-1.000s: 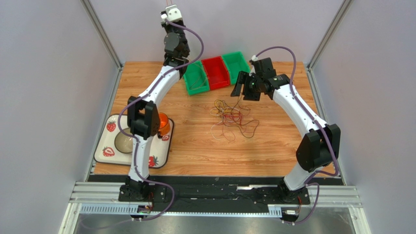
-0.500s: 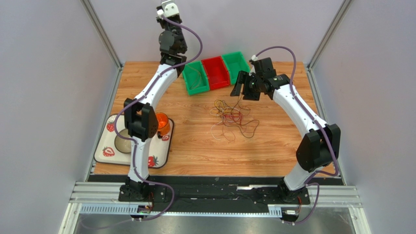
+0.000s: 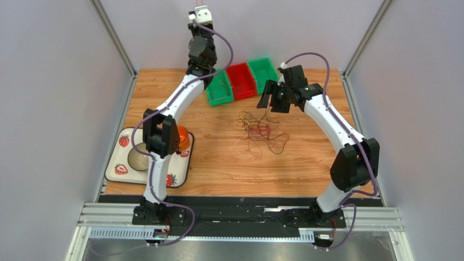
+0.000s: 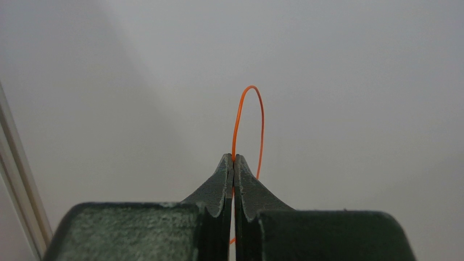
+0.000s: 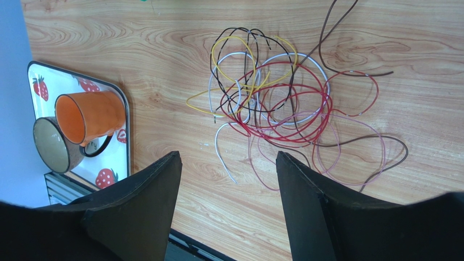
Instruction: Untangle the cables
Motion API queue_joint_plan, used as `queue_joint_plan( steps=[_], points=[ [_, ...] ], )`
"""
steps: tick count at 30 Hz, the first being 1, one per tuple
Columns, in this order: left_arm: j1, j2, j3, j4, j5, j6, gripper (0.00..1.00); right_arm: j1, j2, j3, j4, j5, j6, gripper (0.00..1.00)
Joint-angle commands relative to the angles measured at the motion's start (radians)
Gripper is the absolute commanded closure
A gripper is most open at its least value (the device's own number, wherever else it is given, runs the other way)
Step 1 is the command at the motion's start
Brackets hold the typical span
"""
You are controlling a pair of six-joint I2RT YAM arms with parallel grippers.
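Aloft, left fingers [image 4: 220,182] pinch looped orange cable [image 4: 250,86]

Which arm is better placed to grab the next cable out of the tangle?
Right. The right end effector is open and faces the tangle, while the left end effector is shut on an orange cable, high up at the back.

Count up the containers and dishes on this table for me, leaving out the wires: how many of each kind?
Green bins: 2
Red bin: 1
Cups: 2, an orange cup and a grey-brown cup
Tray: 1
Total: 6
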Motion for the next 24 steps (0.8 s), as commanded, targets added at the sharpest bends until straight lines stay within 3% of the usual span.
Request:
queue_joint_plan(
  steps=[1, 8, 13, 17, 20, 21, 24],
  points=[
    [-0.043, 0.0, -0.099, 0.027, -0.029, -0.03, 1.0, -0.007, -0.003, 0.002, 0.027, -0.014, 0.003, 0.31],
    [-0.046, -0.076, -0.236, -0.105, -0.076, -0.173, 1.0, -0.007, -0.004, -0.004, 0.031, -0.019, 0.007, 0.31],
    [-0.043, -0.107, -0.197, -0.422, -0.067, -0.324, 1.0, -0.007, -0.007, -0.01, 0.039, -0.025, 0.01, 0.31],
    [-0.043, -0.136, -0.187, -0.583, 0.061, -0.456, 1.0, -0.007, -0.006, -0.01, 0.042, -0.028, 0.012, 0.31],
    [-0.027, -0.069, -0.131, -0.674, 0.167, -0.521, 1.0, -0.007, -0.01, -0.013, 0.043, -0.034, 0.013, 0.31],
    [-0.02, -0.04, -0.058, -0.683, 0.296, -0.539, 1.0, -0.007, -0.015, -0.018, 0.05, -0.036, 0.015, 0.31],
    [0.015, 0.084, 0.117, -0.841, 0.434, -0.646, 1.0, -0.007, -0.021, -0.022, 0.051, -0.04, 0.016, 0.31]
  ],
)
